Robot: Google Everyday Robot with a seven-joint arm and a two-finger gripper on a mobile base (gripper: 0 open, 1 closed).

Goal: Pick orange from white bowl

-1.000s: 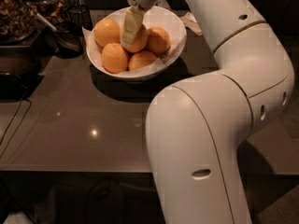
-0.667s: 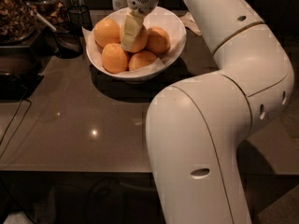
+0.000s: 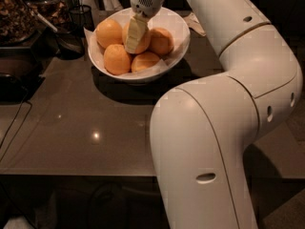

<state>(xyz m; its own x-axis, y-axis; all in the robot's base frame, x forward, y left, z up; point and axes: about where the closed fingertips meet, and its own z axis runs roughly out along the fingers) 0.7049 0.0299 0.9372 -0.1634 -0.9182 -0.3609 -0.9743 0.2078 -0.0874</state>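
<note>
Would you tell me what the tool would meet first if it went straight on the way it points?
Probably the middle orange: the tool, above the white bowl, points down at that fruit, though depth is unclear.

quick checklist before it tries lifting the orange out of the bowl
1. The gripper is down inside the white bowl: ok.
2. It is lined up on the orange in the middle of the pile: ok, it rests against that fruit.
3. Firm hold on the orange: cannot tell.
4. Room around it for a lift: not ok, the other oranges crowd against it and may shift.
5. The bowl sits flat on the table, away from the front edge: ok.
</note>
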